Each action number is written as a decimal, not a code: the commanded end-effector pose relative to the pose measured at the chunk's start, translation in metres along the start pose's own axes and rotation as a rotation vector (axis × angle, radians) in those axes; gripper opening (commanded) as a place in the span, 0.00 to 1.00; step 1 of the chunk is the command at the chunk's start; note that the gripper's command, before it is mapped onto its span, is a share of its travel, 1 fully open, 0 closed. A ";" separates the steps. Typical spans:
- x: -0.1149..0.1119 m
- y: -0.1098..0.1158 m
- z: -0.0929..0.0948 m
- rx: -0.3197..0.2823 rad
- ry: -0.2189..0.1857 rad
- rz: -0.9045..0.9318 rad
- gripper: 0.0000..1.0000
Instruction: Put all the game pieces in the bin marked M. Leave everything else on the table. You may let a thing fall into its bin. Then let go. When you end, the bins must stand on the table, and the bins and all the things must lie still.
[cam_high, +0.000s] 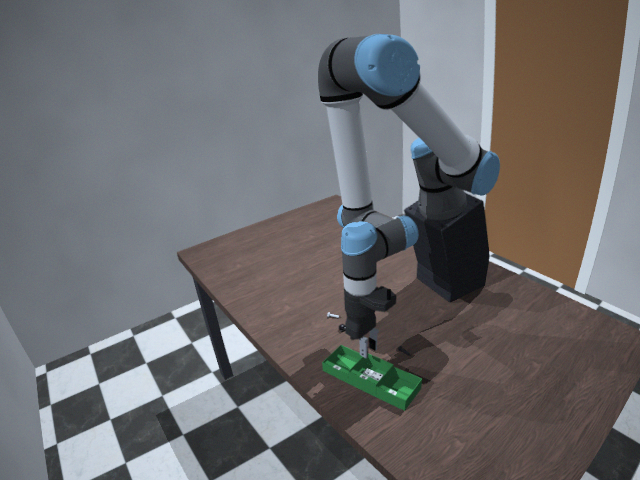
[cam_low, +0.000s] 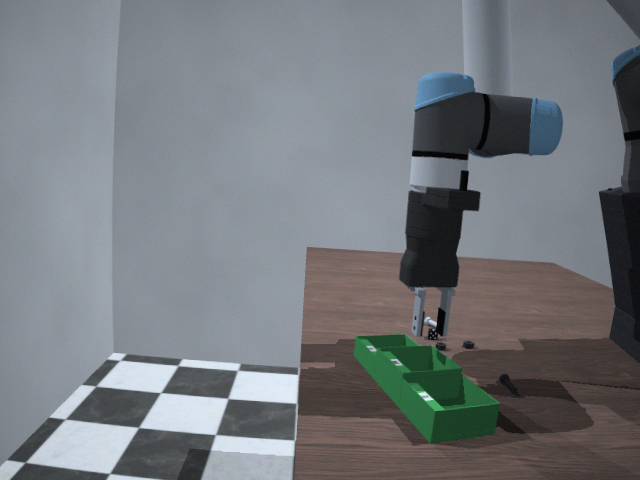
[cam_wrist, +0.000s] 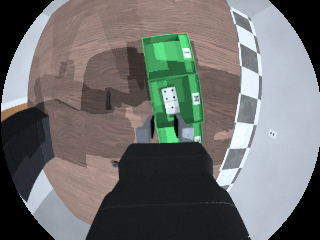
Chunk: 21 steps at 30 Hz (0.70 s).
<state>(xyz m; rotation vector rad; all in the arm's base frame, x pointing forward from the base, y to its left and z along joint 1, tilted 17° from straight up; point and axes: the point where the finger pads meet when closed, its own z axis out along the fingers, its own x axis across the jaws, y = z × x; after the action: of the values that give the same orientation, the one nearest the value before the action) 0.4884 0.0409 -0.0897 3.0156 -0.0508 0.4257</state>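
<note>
Two game pieces show: a white dotted tile (cam_wrist: 170, 99) lying flat in the middle compartment of the green bin row (cam_low: 454, 421), and a small black die (cam_low: 431, 334) on the table (cam_low: 361, 279) just past the row's far end. In the wrist view the tile sits at 12 o'clock from the jaws, long axis along 12–6, in line with the row. Labels too small to read, so which compartment is M cannot be told. The gripper (cam_low: 429, 333) hangs vertical above the far end of the row, fingertips above the rim, touching nothing. Jaws roughly half open, nothing between them; the silver bolt (cam_low: 428, 321) seen through the gap lies on the table behind. Judgement: the die is next, and it lies a short way beyond and below the fingertips, toward 12 o'clock in the exterior view. Two black washers (cam_low: 440, 345) just beside it at 3 o'clock must stay put.
</note>
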 end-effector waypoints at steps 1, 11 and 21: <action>-0.015 0.034 -0.003 0.002 0.005 0.157 0.64; -0.046 0.101 -0.005 0.003 0.008 0.310 0.64; -0.075 0.162 -0.008 0.003 0.008 0.310 0.64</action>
<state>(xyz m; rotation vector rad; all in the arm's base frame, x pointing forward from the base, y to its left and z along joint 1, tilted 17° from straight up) 0.4250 -0.0802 -0.0908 3.0040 -0.5339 0.4411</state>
